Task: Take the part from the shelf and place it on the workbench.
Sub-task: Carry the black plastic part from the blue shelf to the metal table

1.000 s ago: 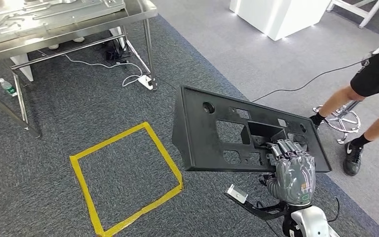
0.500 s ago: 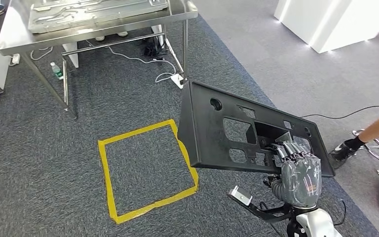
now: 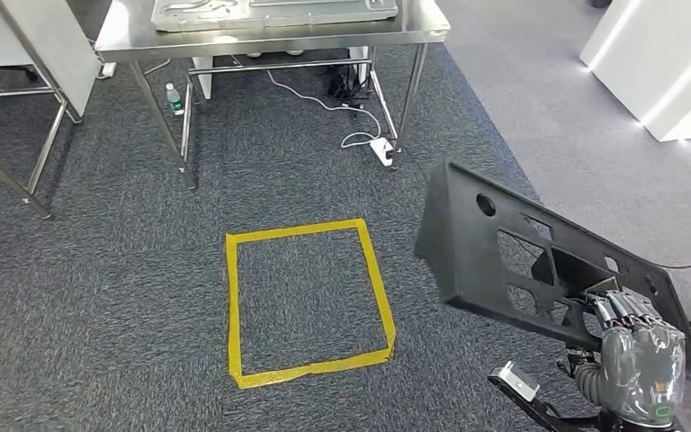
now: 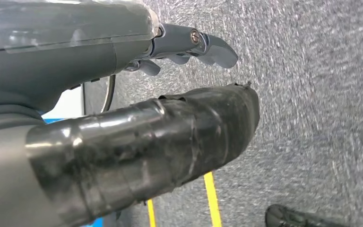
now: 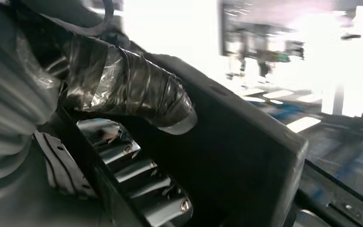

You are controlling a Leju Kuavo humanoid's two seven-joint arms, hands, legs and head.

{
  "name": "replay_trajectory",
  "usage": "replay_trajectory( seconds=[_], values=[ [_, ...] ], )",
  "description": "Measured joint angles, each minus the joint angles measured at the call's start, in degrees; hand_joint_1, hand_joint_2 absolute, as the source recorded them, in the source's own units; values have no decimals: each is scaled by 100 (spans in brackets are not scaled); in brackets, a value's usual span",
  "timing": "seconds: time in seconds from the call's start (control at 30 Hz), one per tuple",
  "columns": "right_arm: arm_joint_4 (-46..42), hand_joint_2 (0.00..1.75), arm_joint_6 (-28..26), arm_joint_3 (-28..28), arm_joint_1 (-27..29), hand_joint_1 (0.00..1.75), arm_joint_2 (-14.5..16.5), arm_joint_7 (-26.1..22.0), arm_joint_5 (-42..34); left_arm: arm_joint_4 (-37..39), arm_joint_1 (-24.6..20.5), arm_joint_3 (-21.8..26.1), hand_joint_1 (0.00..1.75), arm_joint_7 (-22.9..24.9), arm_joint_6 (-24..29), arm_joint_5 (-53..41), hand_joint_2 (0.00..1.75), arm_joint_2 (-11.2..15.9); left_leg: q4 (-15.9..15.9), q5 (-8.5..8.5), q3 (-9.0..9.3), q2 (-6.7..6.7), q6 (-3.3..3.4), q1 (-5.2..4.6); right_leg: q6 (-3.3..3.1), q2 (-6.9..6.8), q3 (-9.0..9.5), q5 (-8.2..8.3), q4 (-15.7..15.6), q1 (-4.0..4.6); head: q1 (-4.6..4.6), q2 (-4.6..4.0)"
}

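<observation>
Right now your right hand (image 3: pixel 634 360) grips the black part (image 3: pixel 504 252), a flat plastic panel with cut-out windows, held tilted in the air above the grey carpet (image 3: pixel 99 297). Its fingers (image 3: pixel 625 306) hook through one of the panel's openings near the lower edge; in the right wrist view the fingers (image 5: pixel 142 175) curl inside a dark recess of the part (image 5: pixel 246 156) while the taped thumb lies across the outer wall. You can see the panel's far right end, just inside the picture's edge, and the wrist view's background is washed out and blurred.

Your left hand (image 4: pixel 123 118) hangs over the carpet with nothing in it. Its fingers (image 4: pixel 208 45) are slightly bent and stand apart from the thick taped thumb.

Well beyond the right fingers, toward the top of the head view, stands the steel worktop (image 3: pixel 279 40), its back part cut off; a metal plate lies on it. A yellow tape square (image 3: pixel 301 301) marks the carpet between the worktop and the hand. A bottle (image 3: pixel 174 99) and a power strip (image 3: pixel 381 149) sit under the worktop.
</observation>
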Motion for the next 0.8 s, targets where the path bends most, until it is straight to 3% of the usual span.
replay_trajectory(
  seconds=[0.03, 0.07, 0.1, 0.17, 0.27, 0.33, 0.4, 0.47, 0.5, 0.53, 0.6, 0.67, 0.7, 0.8],
  values=[
    [1, 175, 63, 9, -44, 175, 7, -60, 23, 0, 3, -1, 0, -13, -7, 18, 0, 10, 1, -1, 10, -69, 1, -13, -17, 11, -20, 107, -24, 2, 0, -1],
    [7, 175, 172, 34, -129, 175, 23, -114, 46, 0, 9, 1, 0, -22, -14, 46, 0, 16, 2, -1, 25, -123, 1, -22, -44, 25, 67, 318, -270, 7, 1, -1],
    [16, 175, 332, 73, -253, 175, 51, -149, 59, 0, 17, 2, 0, -29, -19, 77, 0, 20, 3, -1, 38, -162, 1, -26, -80, 61, 217, 553, -653, 17, 1, -1],
    [58, 175, 713, 182, -566, 175, 134, -119, 68, 1, 26, 7, 0, -14, -24, 130, 0, 19, 14, 4, 30, -224, -16, -35, -146, 168, 465, 831, -1295, 47, -2, 0],
    [146, 175, 1132, 321, -939, 175, 278, 121, 1, 1, 43, 15, 0, 86, -26, 185, 0, 11, 8, 34, -24, -317, -97, -14, -191, 203, 511, 860, -1494, 83, -3, 0],
    [188, 175, 1244, 362, -1070, 175, 367, 241, -122, 1, 60, 19, 0, 158, -16, 208, 0, -3, 88, -32, -66, -233, -164, -15, -241, 143, 549, 905, -1568, 56, -8, -1],
    [204, 175, 1285, 386, -1126, 175, 452, 278, -223, 1, 54, 21, 0, 213, 6, 213, 0, -17, 544, -319, -274, -19, -223, -11, -287, 67, 584, 940, -1627, 33, -13, -1],
    [213, 175, 1315, 412, -1140, 175, 533, 282, -290, 1, 41, 22, 0, 251, 33, 211, 0, -23, 1268, -654, -619, 99, -277, 10, -306, 1, 581, 938, -1628, 39, -15, -1],
    [216, 175, 1324, 425, -1143, 175, 570, 282, -310, 1, 42, 22, 0, 263, 44, 209, 0, -23, 1503, -710, -732, 115, -299, 22, -303, -29, 581, 932, -1625, 38, -16, -1],
    [220, 175, 1326, 437, -1147, 175, 605, 282, -321, 1, 45, 23, 0, 269, 54, 205, 0, -23, 1545, -660, -752, 126, -319, 34, -295, -53, 583, 923, -1620, 33, -16, -1],
    [220, 175, 1329, 450, -1168, 175, 661, 282, -327, -1, 56, 25, 0, 272, 70, 196, 0, -23, 970, -298, -456, 155, -340, 58, -258, -84, 599, 892, -1599, 18, -17, -1],
    [220, 175, 1334, 455, -1201, 175, 698, 282, -327, -2, 58, 27, 0, 273, 79, 190, 0, -24, 252, -69, -85, 186, -314, 52, -196, -104, 602, 848, -1561, 24, -15, -1],
    [219, 175, 1336, 458, -1216, 175, 709, 282, -327, -2, 58, 28, 0, 273, 82, 190, 0, -25, 70, -49, 4, 191, -279, 43, -161, -112, 601, 832, -1551, 33, -13, -1],
    [219, 175, 1340, 472, -1251, 175, 730, 284, -328, -2, 68, 29, 0, 273, 88, 189, 0, -27, -30, -77, 40, 164, -134, 32, -50, -113, 606, 860, -1489, 35, -9, 0]
  ],
)
